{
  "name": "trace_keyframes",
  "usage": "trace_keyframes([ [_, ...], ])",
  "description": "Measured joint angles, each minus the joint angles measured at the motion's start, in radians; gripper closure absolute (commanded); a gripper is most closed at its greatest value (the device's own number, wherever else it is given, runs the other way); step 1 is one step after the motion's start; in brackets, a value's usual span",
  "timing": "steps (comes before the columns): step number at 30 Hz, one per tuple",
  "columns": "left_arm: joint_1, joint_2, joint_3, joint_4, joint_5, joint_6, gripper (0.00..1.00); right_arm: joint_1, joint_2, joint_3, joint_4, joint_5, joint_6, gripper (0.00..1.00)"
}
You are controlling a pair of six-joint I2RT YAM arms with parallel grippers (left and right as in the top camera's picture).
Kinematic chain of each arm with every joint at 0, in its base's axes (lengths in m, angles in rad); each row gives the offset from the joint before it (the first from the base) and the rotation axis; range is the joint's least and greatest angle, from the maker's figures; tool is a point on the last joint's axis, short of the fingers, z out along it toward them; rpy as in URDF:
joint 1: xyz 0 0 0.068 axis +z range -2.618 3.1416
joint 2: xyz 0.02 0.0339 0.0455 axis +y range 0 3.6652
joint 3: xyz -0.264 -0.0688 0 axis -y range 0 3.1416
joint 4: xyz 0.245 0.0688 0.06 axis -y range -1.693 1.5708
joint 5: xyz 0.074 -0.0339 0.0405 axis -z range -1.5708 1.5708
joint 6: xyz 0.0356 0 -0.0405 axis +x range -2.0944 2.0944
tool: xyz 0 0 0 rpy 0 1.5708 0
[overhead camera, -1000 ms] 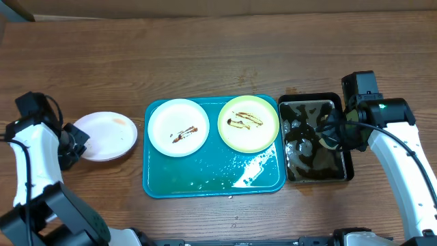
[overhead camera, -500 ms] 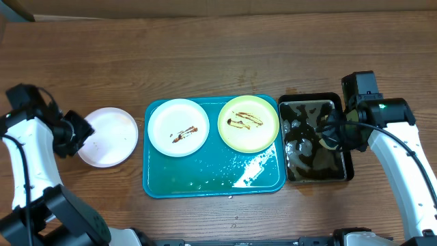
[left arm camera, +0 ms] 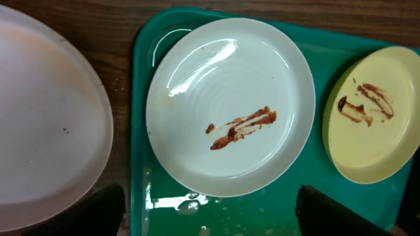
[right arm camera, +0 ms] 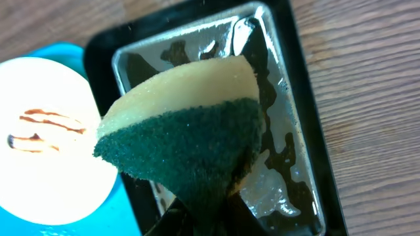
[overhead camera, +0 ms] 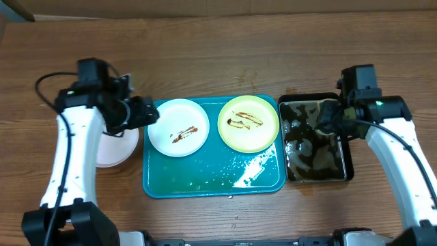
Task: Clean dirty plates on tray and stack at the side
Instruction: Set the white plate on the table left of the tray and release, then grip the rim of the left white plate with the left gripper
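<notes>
Wooden table, smeared white plate just beside left claw (seemingly open).

Teal tray holds smeared white plate; smeared yellow-green plate — third plate lies outside.

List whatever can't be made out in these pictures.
Side plate: overhead, the left arm covers part; left wrist view cuts it at the left edge.
Left gripper: left wrist view shows only two dark tips at the bottom edge.
Right gripper: in its wrist view, the sponge hides the jaws.
Pan: dark water and glare hide its bottom.
</notes>
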Motion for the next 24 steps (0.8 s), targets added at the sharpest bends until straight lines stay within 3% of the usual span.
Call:
trace_keyframes([
  [14,-0.106,0.015,0.000,0.024,-0.084,0.014,0.16,0.000,0.304,-0.064,0.121,-0.087,-0.037,0.87],
  [17,-0.106,0.015,0.000,0.034,-0.087,0.018,0.16,0.000,0.361,-0.076,0.129,-0.135,-0.053,0.94],
  [21,-0.106,0.015,0.000,0.036,-0.087,0.032,0.16,-0.008,0.375,-0.083,0.116,-0.204,-0.109,0.96],
  [24,-0.106,0.015,0.000,0.036,-0.087,0.035,0.17,-0.010,0.376,-0.083,0.092,-0.170,-0.051,0.96],
])
